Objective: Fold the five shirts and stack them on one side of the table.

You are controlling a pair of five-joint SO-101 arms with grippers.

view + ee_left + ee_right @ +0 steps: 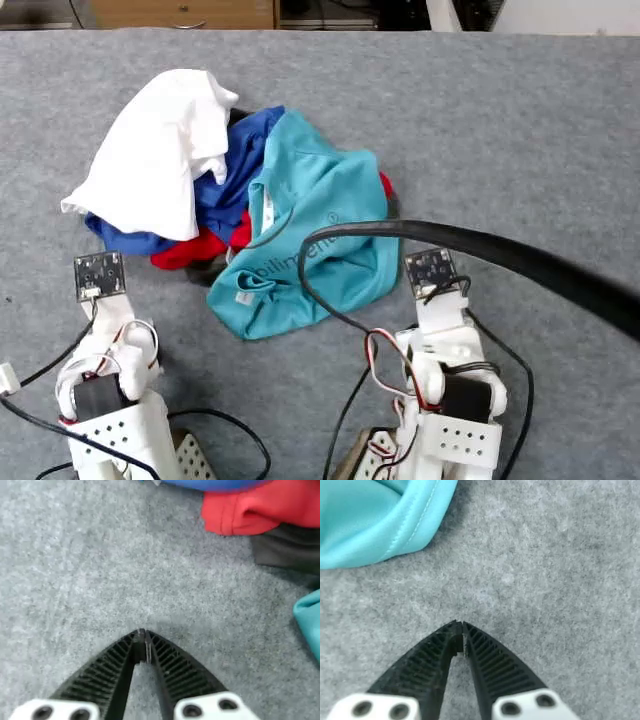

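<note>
High view: shirt pile (240,190) sat mid-table (520,120), a bit left of center, w/ white shirt (160,150) on top and teal shirt (310,230) beside it. Left wrist: left gripper (141,635) was pressed together on nothing, red shirt (260,507) nearby. Right wrist: right gripper (460,627) same, tips together, teal hem close by.
</note>
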